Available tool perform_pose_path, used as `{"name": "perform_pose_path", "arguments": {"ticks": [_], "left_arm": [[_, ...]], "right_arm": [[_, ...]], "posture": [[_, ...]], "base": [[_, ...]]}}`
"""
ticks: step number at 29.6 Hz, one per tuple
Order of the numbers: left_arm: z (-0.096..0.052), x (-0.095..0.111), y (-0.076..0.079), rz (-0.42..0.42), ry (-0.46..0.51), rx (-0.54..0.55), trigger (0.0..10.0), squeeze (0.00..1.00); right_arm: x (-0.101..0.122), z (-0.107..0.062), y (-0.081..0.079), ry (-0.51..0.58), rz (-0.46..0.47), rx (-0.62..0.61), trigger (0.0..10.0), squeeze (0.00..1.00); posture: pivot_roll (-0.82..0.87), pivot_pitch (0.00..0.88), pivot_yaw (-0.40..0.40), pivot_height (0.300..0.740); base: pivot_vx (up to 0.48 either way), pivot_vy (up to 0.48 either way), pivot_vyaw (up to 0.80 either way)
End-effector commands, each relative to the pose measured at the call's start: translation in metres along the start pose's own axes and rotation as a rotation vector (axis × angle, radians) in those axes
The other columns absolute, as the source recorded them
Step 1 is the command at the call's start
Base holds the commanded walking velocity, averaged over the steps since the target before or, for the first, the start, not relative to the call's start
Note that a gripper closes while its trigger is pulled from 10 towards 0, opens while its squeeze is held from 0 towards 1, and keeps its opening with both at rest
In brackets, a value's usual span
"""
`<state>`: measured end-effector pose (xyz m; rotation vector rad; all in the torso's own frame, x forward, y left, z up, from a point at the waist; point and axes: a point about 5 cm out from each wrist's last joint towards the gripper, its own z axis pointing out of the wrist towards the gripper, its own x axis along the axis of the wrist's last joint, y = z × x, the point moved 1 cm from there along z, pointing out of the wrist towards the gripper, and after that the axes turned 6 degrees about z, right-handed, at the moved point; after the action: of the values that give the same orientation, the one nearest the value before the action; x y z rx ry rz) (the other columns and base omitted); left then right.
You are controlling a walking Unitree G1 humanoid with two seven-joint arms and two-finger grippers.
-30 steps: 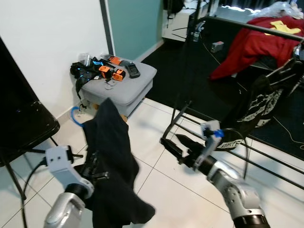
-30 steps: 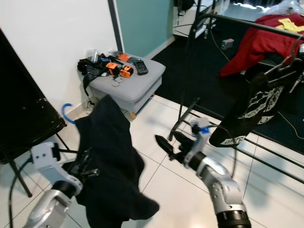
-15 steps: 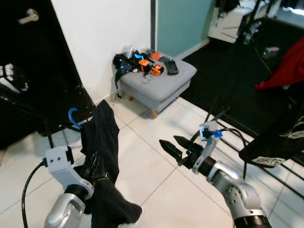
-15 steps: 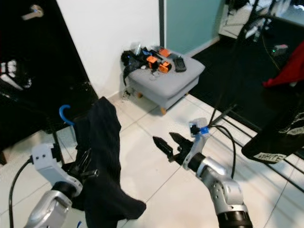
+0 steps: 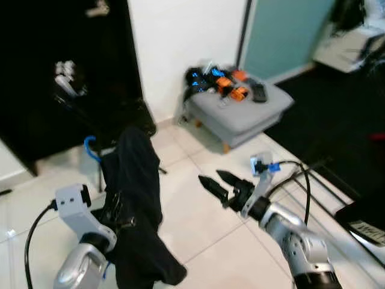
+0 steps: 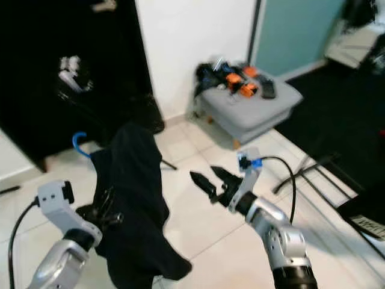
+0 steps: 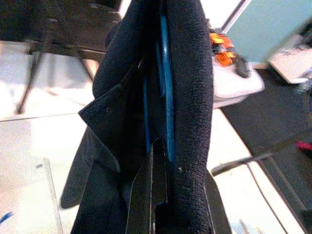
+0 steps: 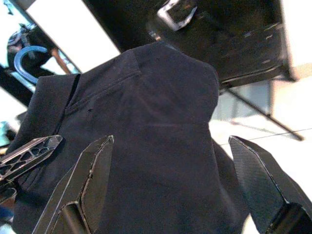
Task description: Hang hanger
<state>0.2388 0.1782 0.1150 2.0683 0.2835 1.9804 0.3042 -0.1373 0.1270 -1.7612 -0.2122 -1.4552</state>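
A dark navy garment (image 5: 136,198) hangs on a blue hanger whose hook (image 5: 89,147) sticks out at the upper left. My left gripper (image 5: 118,212) is shut on the hanger at the lower left, mostly wrapped by the cloth. In the left wrist view the blue hanger (image 7: 166,105) runs up between the cloth folds just past my fingers (image 7: 157,192). My right gripper (image 5: 211,178) is open in the middle of the scene, pointing left at the garment and a short gap from it. The right wrist view has the garment (image 8: 146,146) in front of the spread right gripper (image 8: 170,140).
A grey ottoman (image 5: 251,115) with orange and black gadgets (image 5: 227,84) stands by the white wall. A black door and a black folding chair (image 5: 78,96) are at the left. Rack base bars (image 5: 313,174) and a black printed garment (image 5: 366,221) lie at the right.
The camera has swung left: the clothes rail and red garment have left the picture and the black door has come in. Both arms have swung with the camera, the left still holding the hanger.
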Motion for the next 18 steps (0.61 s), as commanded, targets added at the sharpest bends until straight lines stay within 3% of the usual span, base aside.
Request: {"name": "perform_pose_path", "arguments": {"ticks": [1,18], "left_arm": [[-0.0001,0.0047,0.0023,-0.002,0.025,-0.005,10.0,0.00],[0.0006,0.0047,0.0035,-0.008,0.026,-0.006,10.0,0.00]], "right_arm": [[-0.0043,-0.0023,0.0011,-0.018,0.007,-0.007,10.0,0.00],[-0.0038,-0.0027,0.0015,-0.022,0.009,-0.003,10.0,0.00]], "posture": [[-0.02,0.131,-0.005,0.740],[-0.02,0.131,-0.008,0.740]], "base": [[0.000,0.000,0.73],[0.000,0.000,0.73]]}}
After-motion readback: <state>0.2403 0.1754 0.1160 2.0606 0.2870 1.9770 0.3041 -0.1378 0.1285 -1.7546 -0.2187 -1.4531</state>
